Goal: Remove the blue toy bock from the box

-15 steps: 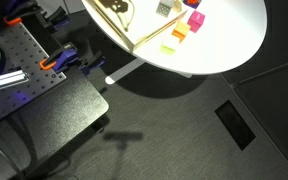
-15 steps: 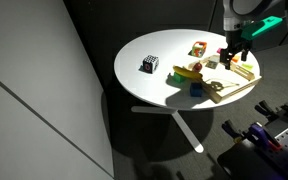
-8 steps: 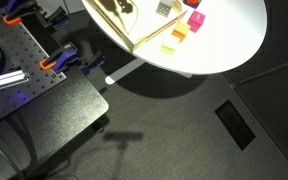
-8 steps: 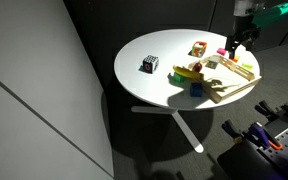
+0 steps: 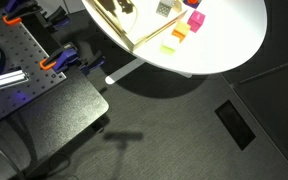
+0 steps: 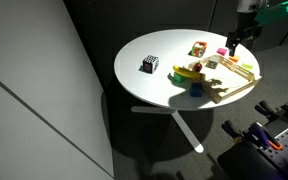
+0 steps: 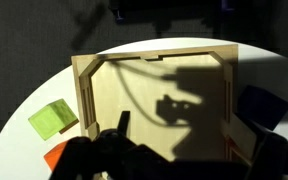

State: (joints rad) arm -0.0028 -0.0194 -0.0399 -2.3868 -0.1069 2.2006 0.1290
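The wooden box (image 7: 81,90) lies open below the wrist camera, and its floor holds a grey block and the shadow of my arm. A dark blue block (image 7: 265,105) sits on the white table just outside the box's right wall. In an exterior view it (image 6: 197,90) rests on the table in front of the box (image 6: 231,86). My gripper (image 7: 182,135) is open and empty, with a finger showing on each side at the bottom of the wrist view. In an exterior view it (image 6: 233,42) hangs well above the box.
A green block (image 7: 52,120) and an orange one (image 7: 56,155) lie left of the box. A black-and-white cube (image 6: 150,65), a yellow-red toy (image 6: 187,71) and other small blocks (image 6: 198,48) stand on the round table (image 6: 144,85). Yellow (image 5: 169,45), orange (image 5: 179,32) and pink (image 5: 196,20) blocks lie beside the box.
My gripper has risen from just over the box to well above it. The blue block has not moved on the table.
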